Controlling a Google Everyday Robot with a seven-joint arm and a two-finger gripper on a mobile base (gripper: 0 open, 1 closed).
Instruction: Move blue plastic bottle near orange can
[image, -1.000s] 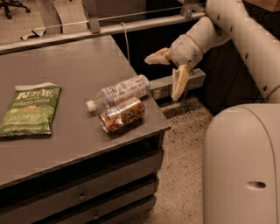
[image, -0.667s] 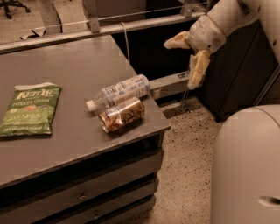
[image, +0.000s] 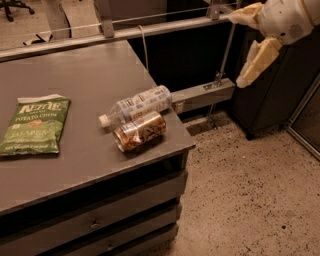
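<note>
Grey desk (image: 75, 75), speckled floor (image: 250, 190) beyond | gripper (image: 238, 50) high off desk's right edge, jaws apart, empty | blue plastic bottle (image: 142, 102) lying well down-left of jaws, touching orange can (image: 140, 131) | chip bag (image: 35, 124) farther left

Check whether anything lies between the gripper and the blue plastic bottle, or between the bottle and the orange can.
Nothing visible does. The blue plastic bottle lies directly beside the orange can on the table. The gripper hangs open and empty beyond the table's edge, only open air toward the bottle.
</note>
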